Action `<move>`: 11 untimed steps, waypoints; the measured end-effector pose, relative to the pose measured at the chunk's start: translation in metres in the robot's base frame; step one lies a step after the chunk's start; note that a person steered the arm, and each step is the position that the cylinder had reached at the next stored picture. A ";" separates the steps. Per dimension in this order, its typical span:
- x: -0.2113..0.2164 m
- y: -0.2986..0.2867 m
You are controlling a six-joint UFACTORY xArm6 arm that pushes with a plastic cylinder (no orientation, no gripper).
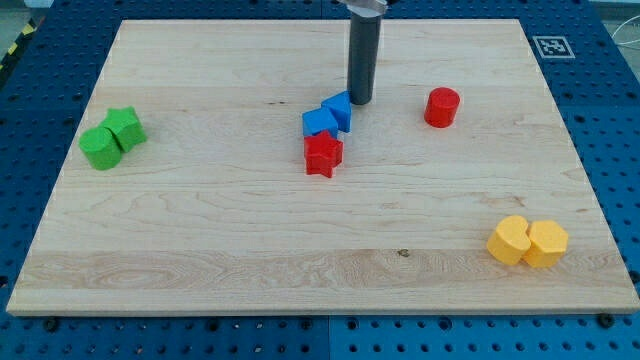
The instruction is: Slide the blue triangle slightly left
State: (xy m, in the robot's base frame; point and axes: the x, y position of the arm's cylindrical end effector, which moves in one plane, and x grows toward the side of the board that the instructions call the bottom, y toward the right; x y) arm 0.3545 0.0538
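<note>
Lower right of frame: two yellow blocks (527, 241), touching side by side, rounded-faceted shapes, well apart from everything else

Left edge, mid-height: two green blocks (112, 138), also touching; exact shapes hard to make out

Wooden board (200, 240) carries all of this; blue perforated bench (30, 90) shows around it

Centre, slightly above mid-frame: red star block (323, 154), just below the blue pair and touching or nearly touching it. Above it a blue block (319, 123) at lower left and the blue triangle (339, 110) at upper right, the two in contact. Which of the two is the wedge is not fully certain at this size; I take the upper-right one

Right of centre: red cylinder (441, 107), standing alone, apart from the cluster

Upper centre: my tip (360, 102) sits just beside the blue triangle's right side, touching or a hair off. No claw on this rig, so nothing released, clenched or grasping; contact is by the rod only

Handling judgement: the triangle looks small, rigid and light, likely sliding easily on smooth wood. Push low on its right face, near the middle, or it will probably pivot. The neighbouring blue block lies in the leftward path and will likely be shoved along; the red star may get nudged
</note>
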 end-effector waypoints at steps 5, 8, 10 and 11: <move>0.027 -0.003; 0.027 -0.020; 0.027 -0.028; 0.026 -0.026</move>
